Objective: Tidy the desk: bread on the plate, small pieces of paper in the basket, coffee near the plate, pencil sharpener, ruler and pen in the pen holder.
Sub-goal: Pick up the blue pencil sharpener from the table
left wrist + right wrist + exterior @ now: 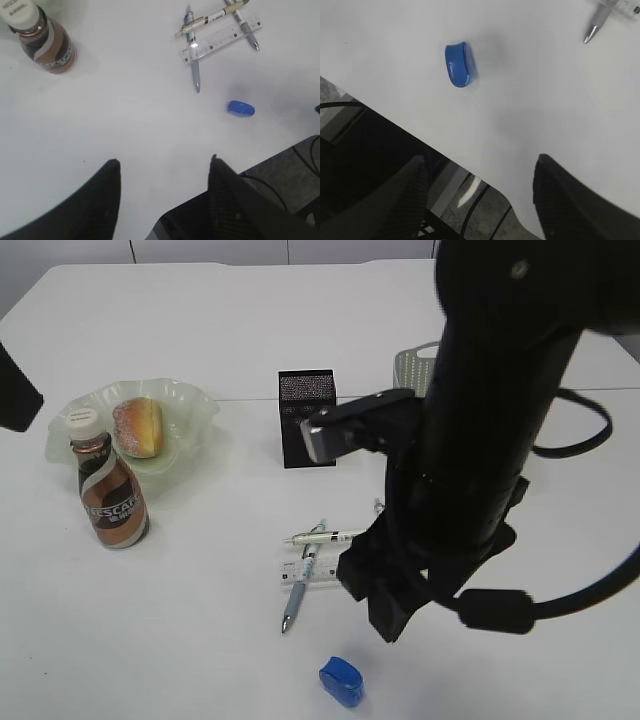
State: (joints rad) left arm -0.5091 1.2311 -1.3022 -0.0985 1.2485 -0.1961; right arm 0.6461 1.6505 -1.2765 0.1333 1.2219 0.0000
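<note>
The bread lies on the pale green plate at the left, with the coffee bottle standing just in front of it. Three pens lie crossed over the clear ruler mid-table. Near the front edge sits the blue pencil sharpener. The black pen holder stands at the back centre. My right gripper hangs open over the table's front edge, short of the sharpener. My left gripper is open above bare table, with nothing between its fingers. No small pieces of paper are in view.
A grey basket stands behind the pen holder to the right, mostly hidden by my right arm. That arm also covers the right part of the pens and ruler in the exterior view. The table's front edge runs close under the right gripper.
</note>
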